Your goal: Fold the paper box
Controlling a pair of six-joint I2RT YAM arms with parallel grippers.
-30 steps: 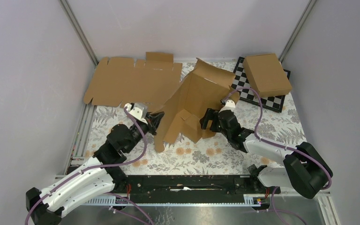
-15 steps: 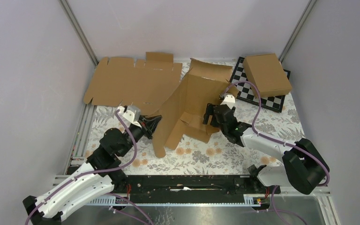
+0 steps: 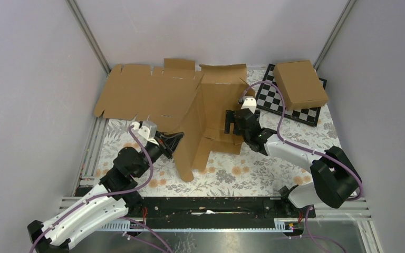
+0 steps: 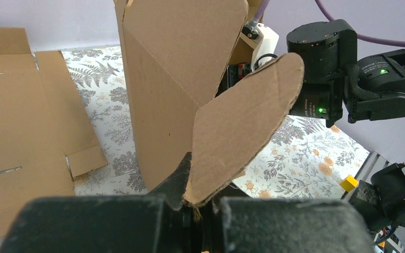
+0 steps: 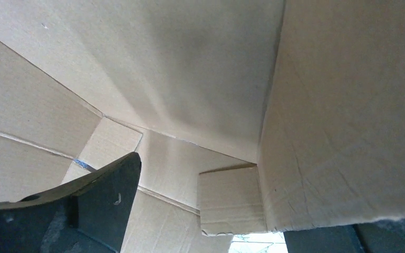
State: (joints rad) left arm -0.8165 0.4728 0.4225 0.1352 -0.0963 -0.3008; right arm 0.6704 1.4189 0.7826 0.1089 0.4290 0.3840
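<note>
Jaws on the left gripper (image 4: 195, 210) are pinched tight on the bottom edge of a rounded flap of the paper box (image 4: 174, 79) (the flap rises from between them, leaning to the right). The left arm (image 3: 87, 211) reaches from its base at the near left corner diagonally up and to the right, meeting the box's near left edge. The right arm (image 3: 295, 155) stretches from the near right corner up and to the left, folded at the elbow, with the right gripper (image 3: 233, 124) pushed against the box's right side. Its jaws stand well apart in the wrist view: one dark finger (image 5: 89, 203) sits low on the left, clear of the cardboard, and a panel's rough bottom edge lies just above the other (nothing is clamped between them). The box stands half raised in the middle of the floral tabletop (image 3: 253, 168), several walls upright, flaps splayed toward the arms. Beyond it, at the far left, lies a wide flat cardboard sheet (image 3: 142, 95), a little apart from the box. At the far right a chessboard (image 3: 266, 97) carries a closed brown box (image 3: 300, 84).
</note>
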